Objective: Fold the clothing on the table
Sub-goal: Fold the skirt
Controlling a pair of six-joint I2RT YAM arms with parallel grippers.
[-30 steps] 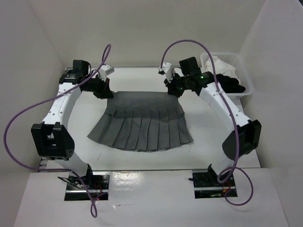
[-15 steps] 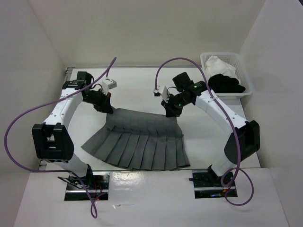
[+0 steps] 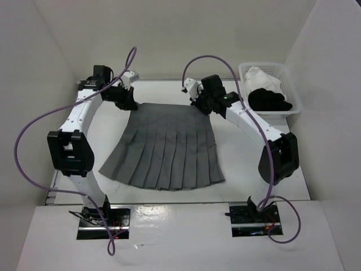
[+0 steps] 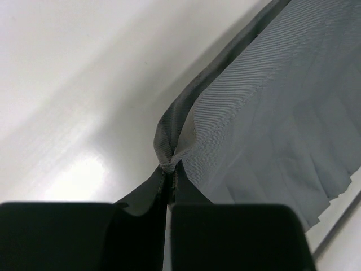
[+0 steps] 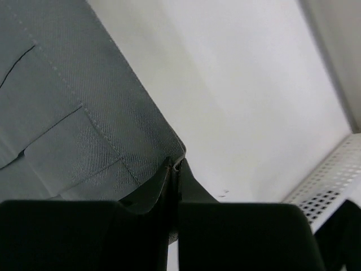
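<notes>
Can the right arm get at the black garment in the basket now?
Probably not yet: the right gripper is shut on a waistband corner of the skirt. The black garment lies nearby in the basket with nothing between, but the gripper must release first.

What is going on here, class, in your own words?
Two robot arms are handling a medium-grey pleated fabric skirt on the large white table. The left end effector is shut on one waistband corner, the right end effector on the other. The skirt is held up by its waistband, hem toward the near edge, not yet folded.

One skirt (image 3: 163, 147), two hands (image 3: 131, 105) (image 3: 198, 104), one basket (image 3: 273, 112).
</notes>
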